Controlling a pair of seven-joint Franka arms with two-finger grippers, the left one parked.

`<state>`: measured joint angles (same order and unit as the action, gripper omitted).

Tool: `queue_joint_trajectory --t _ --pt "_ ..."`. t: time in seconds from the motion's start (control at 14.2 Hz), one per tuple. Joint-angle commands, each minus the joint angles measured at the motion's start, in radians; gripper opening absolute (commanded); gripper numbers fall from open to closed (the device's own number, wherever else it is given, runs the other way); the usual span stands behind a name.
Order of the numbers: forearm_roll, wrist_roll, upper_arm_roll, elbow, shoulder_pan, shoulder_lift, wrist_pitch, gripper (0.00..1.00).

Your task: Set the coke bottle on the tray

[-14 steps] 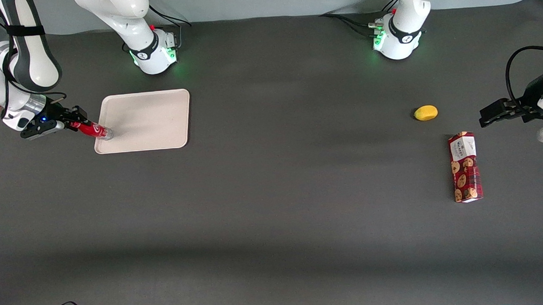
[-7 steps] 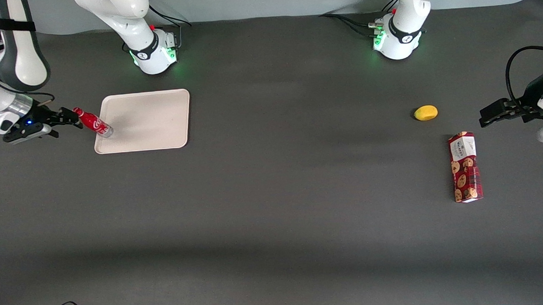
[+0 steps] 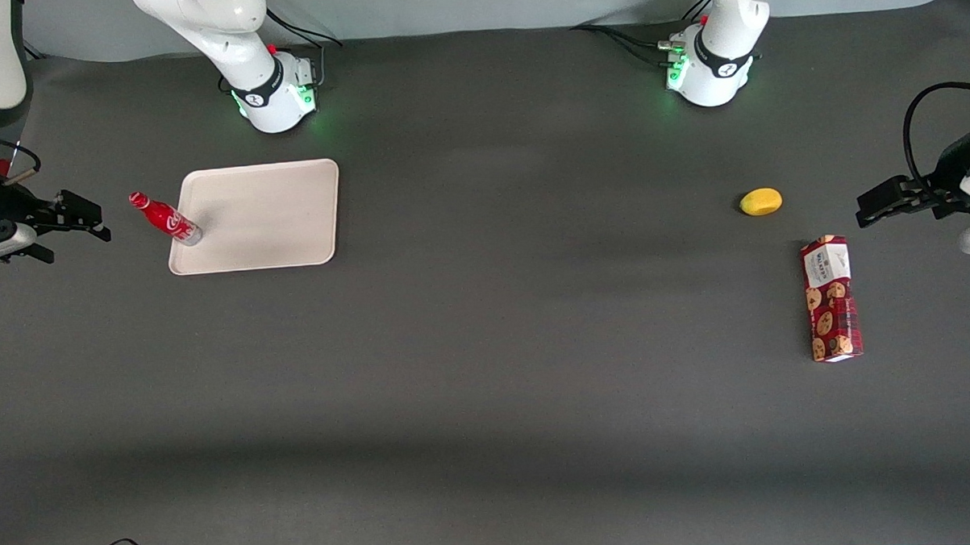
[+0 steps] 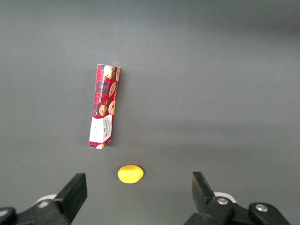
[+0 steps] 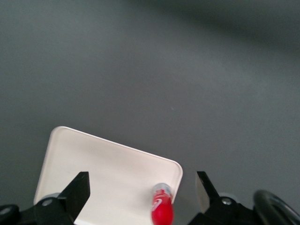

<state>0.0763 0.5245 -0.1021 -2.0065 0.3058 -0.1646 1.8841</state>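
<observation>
The right arm reaches in high at its own end of the desk, its wrist about level and the claw (image 3: 96,221) pointing sideways toward the parked arm's end. The two fingers (image 5: 79,190) stand spread wide apart with nothing between them, touching nothing.

coke bottle (image 5: 162,212): cap end cut off | end effector (image 5: 142,187): fingertips only
</observation>
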Motion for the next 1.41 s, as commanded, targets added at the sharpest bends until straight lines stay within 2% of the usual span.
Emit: queue_joint_trajectory --t 0.0,0.28,0.35,0.49,0.64,0.78,0.85,1.06,1.2,1.34 --pt "-0.007 -0.163 -0.085 0.2 0.001 0.052 -0.153 1.0" --pt "-0.023 -0.202 -0.123 0.38 -0.007 0.126 -0.226 1.0" --pt "-0.026 -0.204 -0.108 0.384 -0.046 0.117 -0.24 1.0" --pt "-0.039 -0.253 -0.006 0.399 -0.163 0.114 -0.278 1.0" --pt "-0.069 -0.377 0.089 0.429 -0.302 0.115 -0.35 1.0" --pt "-0.081 -0.442 0.151 0.437 -0.382 0.129 -0.346 1.0" --pt "-0.099 -0.44 0.157 0.442 -0.393 0.141 -0.344 1.0" --pt "-0.099 -0.445 0.167 0.505 -0.381 0.181 -0.346 1.0" --pt "-0.089 -0.443 0.173 0.473 -0.36 0.174 -0.368 1.0" --pt "-0.087 -0.44 0.215 0.396 -0.378 0.128 -0.361 1.0"
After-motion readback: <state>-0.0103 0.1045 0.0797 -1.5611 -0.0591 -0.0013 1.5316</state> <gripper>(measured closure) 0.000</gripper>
